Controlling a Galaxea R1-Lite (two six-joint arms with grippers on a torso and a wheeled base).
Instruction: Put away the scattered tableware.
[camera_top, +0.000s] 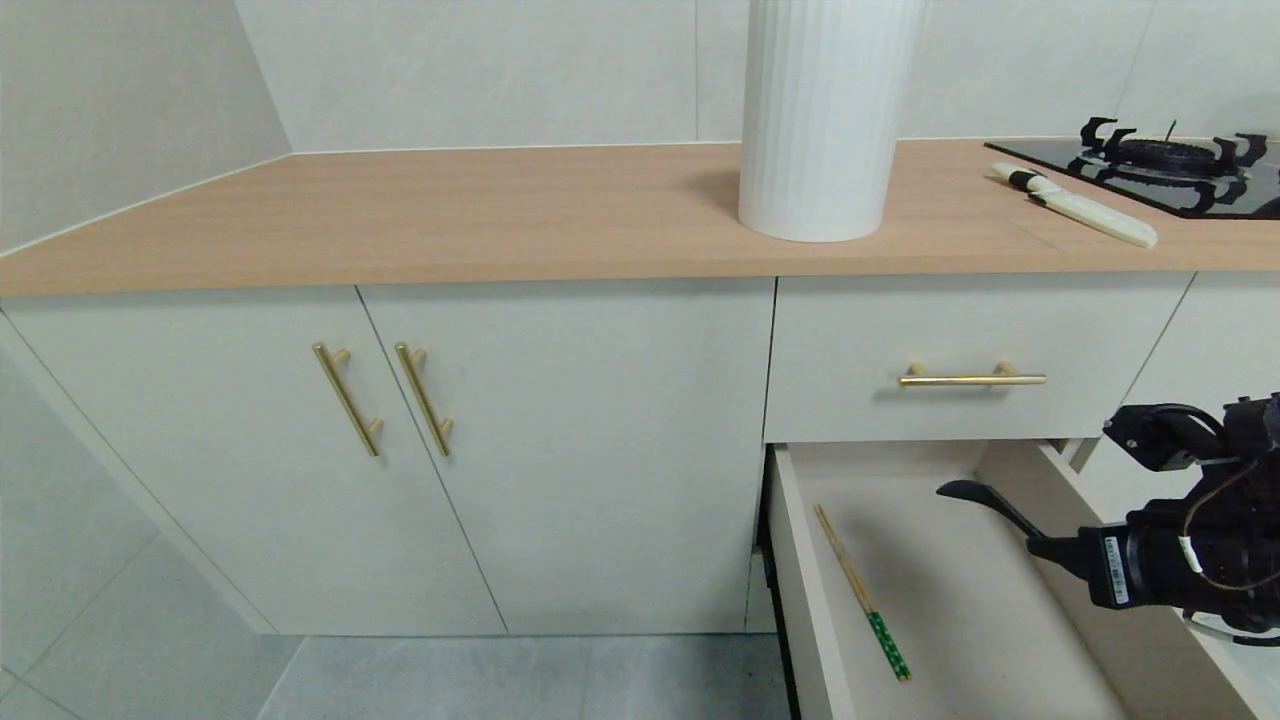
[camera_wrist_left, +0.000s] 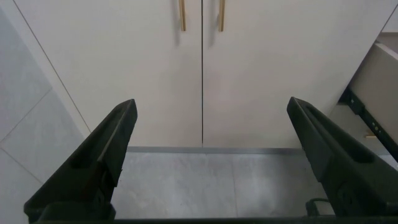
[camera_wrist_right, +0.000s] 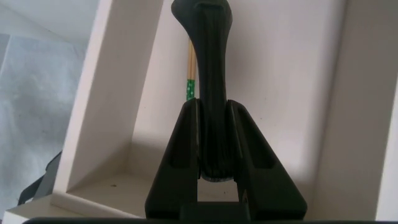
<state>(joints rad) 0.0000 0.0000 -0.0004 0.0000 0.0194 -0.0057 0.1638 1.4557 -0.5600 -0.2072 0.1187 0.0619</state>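
**One spoon being held over the open drawer**

The left hand (camera_wrist_left: 211, 106) is hanging low in front of the two cupboard doors (camera_top: 250, 450), above the floor (camera_wrist_left: 205, 180), with its two fingers spread wide apart and gripping nothing. Each door is carrying one gold handle (camera_top: 346, 398). Above them the wooden tabletop (camera_top: 450, 210) is bearing one tall white ribbed vase (camera_top: 815, 120), standing upright.

Right of the doors, two drawers are sitting one above the other. The closed drawer (camera_top: 900, 340) is on top with a third gold handle, and the open drawer (camera_top: 800, 570) is pulled out below it. One pair of chopsticks (camera_top: 862, 600) with green ends is lying inside the open drawer, along its left wall.

The right hand (camera_top: 1040, 548) is clamping the handle of one black spoon (camera_top: 975, 495). It is holding the spoon over the inside of the open drawer, right of the chopsticks and apart from them.

Further right on the tabletop, one knife (camera_top: 1080, 205) is lying just beside the black stove (camera_top: 1170, 165).
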